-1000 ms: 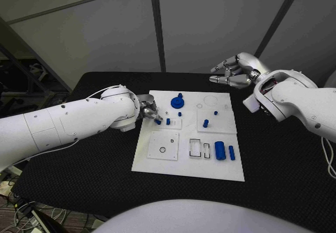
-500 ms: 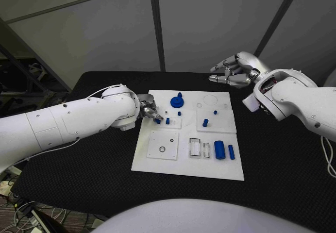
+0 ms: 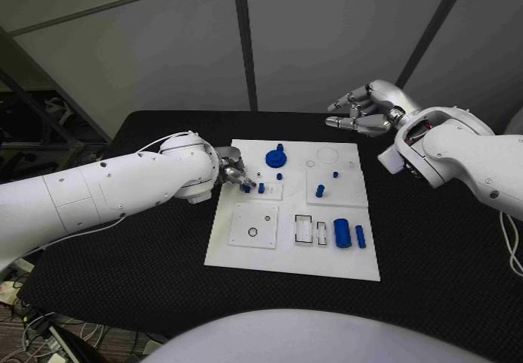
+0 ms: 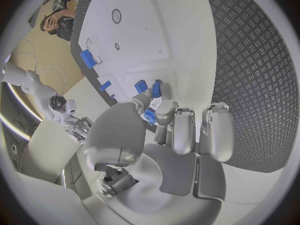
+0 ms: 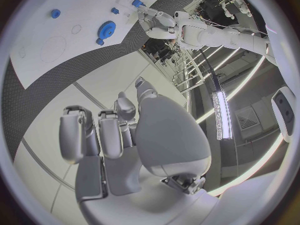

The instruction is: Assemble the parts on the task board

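Black tabletop (image 3: 153, 249) is carrying the white task board (image 3: 294, 261), where a small blue peg (image 4: 150, 116) is sitting at the left hand (image 3: 232, 172), seemingly pinched between its fingertips. Being light, rigid and slick, it is wanting a grip on its sides. The right hand (image 3: 365, 111) is hovering loosely curled, holding nothing

Almost no change. Left hand (image 3: 232, 173) stays at task board (image 3: 294, 257) left edge, fingertips on small blue peg (image 3: 246, 189); at most slight shift toward board. Parts unmoved.
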You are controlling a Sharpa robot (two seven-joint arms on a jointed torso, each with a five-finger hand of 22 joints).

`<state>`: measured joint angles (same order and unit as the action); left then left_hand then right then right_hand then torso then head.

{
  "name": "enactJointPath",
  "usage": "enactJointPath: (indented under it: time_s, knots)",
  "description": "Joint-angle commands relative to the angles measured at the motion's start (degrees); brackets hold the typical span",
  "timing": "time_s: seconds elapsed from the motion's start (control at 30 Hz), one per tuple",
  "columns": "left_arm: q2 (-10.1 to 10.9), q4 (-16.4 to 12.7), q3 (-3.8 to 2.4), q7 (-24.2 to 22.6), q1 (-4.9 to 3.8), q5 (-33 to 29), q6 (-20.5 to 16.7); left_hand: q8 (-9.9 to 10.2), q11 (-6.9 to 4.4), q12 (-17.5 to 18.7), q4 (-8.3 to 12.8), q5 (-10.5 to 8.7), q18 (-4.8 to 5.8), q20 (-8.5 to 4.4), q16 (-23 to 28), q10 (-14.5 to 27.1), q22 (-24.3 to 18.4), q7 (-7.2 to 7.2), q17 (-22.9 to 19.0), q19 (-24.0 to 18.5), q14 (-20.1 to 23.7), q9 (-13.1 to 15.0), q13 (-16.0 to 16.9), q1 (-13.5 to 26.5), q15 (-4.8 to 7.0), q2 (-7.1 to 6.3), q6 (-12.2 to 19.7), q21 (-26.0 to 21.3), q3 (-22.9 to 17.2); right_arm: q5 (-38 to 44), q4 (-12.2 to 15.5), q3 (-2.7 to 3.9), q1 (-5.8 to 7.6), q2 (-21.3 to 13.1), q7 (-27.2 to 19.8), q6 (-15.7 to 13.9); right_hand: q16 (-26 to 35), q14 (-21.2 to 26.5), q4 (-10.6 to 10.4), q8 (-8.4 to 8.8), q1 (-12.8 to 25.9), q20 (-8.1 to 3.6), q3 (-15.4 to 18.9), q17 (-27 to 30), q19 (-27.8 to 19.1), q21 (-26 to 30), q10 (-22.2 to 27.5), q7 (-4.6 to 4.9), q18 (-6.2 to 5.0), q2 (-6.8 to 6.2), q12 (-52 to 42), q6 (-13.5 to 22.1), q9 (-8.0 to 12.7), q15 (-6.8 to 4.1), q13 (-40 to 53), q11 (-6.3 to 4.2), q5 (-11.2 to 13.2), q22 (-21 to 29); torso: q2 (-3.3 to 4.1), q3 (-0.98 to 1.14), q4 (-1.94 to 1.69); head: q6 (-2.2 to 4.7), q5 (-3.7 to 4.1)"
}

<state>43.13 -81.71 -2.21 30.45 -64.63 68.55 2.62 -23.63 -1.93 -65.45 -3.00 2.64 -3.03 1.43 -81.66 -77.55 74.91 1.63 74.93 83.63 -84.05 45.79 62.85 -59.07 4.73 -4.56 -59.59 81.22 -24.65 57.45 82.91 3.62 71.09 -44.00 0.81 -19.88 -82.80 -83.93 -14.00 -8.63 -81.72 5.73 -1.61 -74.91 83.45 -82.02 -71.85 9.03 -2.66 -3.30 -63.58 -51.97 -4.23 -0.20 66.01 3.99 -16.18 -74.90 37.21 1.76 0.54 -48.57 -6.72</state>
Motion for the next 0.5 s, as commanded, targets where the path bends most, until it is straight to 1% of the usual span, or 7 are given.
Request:
enactJointPath:
  time_s: [0.03, 0.3, 0.43, 0.5]
  knots:
    - [-0.1, 0.0, 0.09, 0.4, 0.09, 0.3, 1.0, -0.4, -0.26, -0.3, -0.1, 0.18, 0.55, -0.05, -0.2, -0.3, 7.4, 0.01, 6.0, 0.3, -3.5, 0.1, 0.1, 0.8, 0.45, 0.09, -0.4, 0.4, 0.5, 0.0, 0.0, 0.02, 0.10, 0.0, -0.2, 0.3, 0.3, -3.6, -0.2, -0.25, 0.0, -0.19, 0.3, -5.4, -0.2, 0.2, 0.4, 0.00, -0.31, 0.21, 0.1, -0.3, 0.1, -0.33, 0.0, -0.05, -0.2, -1.8, -0.01, 0.00, 0.03, 0.00, 0.01]
    - [-0.1, 0.1, 0.09, 0.4, 0.09, 0.3, 0.6, -0.8, -0.27, -0.4, -1.1, 0.18, 0.56, -0.12, -0.2, -0.3, 7.5, 0.01, 6.0, 0.3, -3.5, 0.5, 0.1, 2.1, 0.49, -0.10, -0.4, 0.4, 1.9, 0.0, 0.0, 0.02, 0.10, 0.0, -0.2, 0.3, 0.3, -3.6, -0.2, -0.25, 0.1, -0.20, 0.3, -5.4, -0.2, 0.3, 0.4, 0.00, -0.32, 0.20, 0.1, -0.3, 0.1, -0.33, -0.1, -0.05, -0.2, -1.8, -0.01, -0.01, 0.00, -0.01, 0.03]
    - [-0.1, 0.1, 0.09, 0.4, 0.09, 0.3, 0.3, -1.2, -0.16, -0.4, -2.8, 0.19, 0.59, -0.09, -0.2, -0.4, 7.6, 0.13, 6.0, 0.4, -3.5, 0.7, 0.2, 4.7, 0.40, -0.88, -0.4, 0.5, 4.5, 0.0, 0.0, 0.02, 0.09, 0.0, -0.3, 0.3, 0.3, -3.6, -0.2, -0.25, 0.1, -0.20, 0.3, -5.4, -0.2, 0.3, 0.4, 0.00, -0.32, 0.20, 0.1, -0.3, 0.1, -0.33, -0.1, -0.05, -0.2, -1.8, 0.00, 0.00, -0.02, -0.04, 0.05]
    - [-0.1, 0.2, 0.08, 0.4, 0.09, 0.3, -0.1, -1.3, -0.22, -0.5, -3.3, 0.18, 0.60, -0.07, -0.2, -0.4, 7.7, 0.10, 6.0, 0.4, -3.5, 0.9, 0.2, 5.3, 0.43, -1.00, -0.3, 0.5, 5.7, 0.0, 0.0, 0.02, 0.09, 0.0, -0.3, 0.3, 0.3, -3.6, -0.2, -0.24, 0.1, -0.20, 0.4, -5.5, -0.2, 0.3, 0.4, 0.01, -0.33, 0.19, 0.1, -0.3, 0.1, -0.32, -0.1, -0.04, -0.2, -1.7, -0.01, 0.00, 0.00, -0.07, 0.03]
